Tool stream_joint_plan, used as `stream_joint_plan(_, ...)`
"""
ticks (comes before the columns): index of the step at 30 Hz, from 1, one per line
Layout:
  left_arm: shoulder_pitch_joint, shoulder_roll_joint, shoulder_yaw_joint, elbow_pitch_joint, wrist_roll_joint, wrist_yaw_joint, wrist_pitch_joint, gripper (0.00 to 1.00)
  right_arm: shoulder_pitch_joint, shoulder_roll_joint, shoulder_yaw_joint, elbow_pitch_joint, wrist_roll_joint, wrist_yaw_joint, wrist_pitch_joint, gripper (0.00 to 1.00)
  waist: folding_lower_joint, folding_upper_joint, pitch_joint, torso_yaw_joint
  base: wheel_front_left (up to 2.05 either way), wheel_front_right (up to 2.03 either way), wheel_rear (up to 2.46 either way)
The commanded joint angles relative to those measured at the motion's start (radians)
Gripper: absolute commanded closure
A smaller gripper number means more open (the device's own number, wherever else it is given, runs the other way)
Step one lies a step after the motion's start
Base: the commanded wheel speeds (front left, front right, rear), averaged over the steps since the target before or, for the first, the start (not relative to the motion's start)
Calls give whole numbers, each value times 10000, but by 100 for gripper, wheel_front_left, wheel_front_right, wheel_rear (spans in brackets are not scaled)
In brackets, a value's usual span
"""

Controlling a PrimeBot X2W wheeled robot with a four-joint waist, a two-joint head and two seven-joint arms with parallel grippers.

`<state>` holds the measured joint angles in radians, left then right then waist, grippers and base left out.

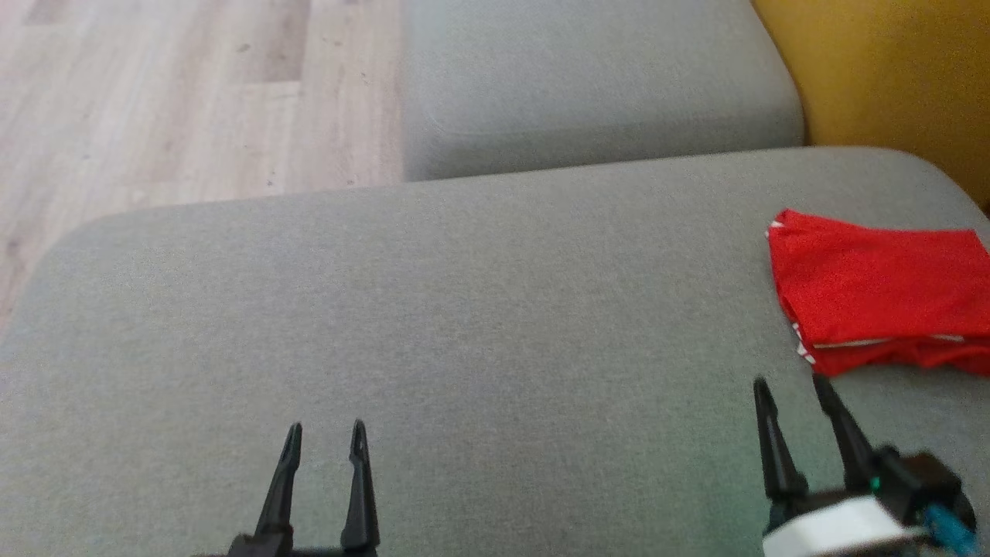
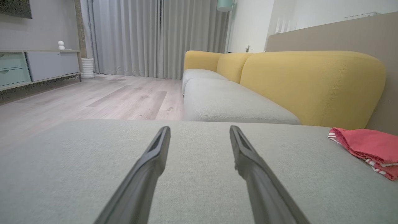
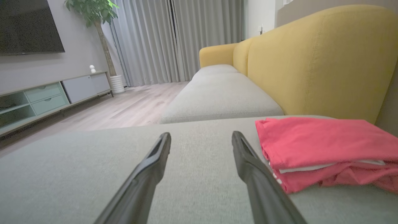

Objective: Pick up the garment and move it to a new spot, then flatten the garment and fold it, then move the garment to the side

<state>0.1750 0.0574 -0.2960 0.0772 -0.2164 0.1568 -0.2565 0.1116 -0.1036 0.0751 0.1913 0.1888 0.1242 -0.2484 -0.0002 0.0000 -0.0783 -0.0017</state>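
Note:
The garment (image 1: 882,290) is red with white trim and lies folded in layers at the right edge of the grey seat cushion (image 1: 433,325). It also shows at the right in the left wrist view as the garment (image 2: 368,146) and in the right wrist view as the garment (image 3: 323,146). My right gripper (image 1: 793,387) stands open just short of the fold's near left corner, not touching it. My left gripper (image 1: 325,432) is open over bare cushion at the lower left, far from the cloth. Both wrist views show open fingers with nothing between them.
A second grey cushion (image 1: 595,77) lies beyond the near one. The yellow sofa back (image 1: 897,70) rises at the right, behind the cloth. Wooden floor (image 1: 178,93) lies past the cushion's far left edge. A low media cabinet (image 3: 46,96) and curtains stand across the room.

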Motion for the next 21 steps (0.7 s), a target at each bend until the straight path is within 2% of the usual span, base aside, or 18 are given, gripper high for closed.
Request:
stream_joint_plan(1,-129,-72,394,-325,117,-72,-53,0,-50,16,65,-444,-177,65,-132,0,2,0,-207,233,0,0,0)
stream_joint_plan(7,94,-72,494,-358,175,-132,-53,0,527,242,-197,-597,-446,65,-132,0,2,0,-297,365,0,0,0)
stream_joint_plan(21,113,-72,648,-350,65,52,-53,0,487,411,-233,-533,-562,65,-133,0,2,0,-315,303,0,0,0)
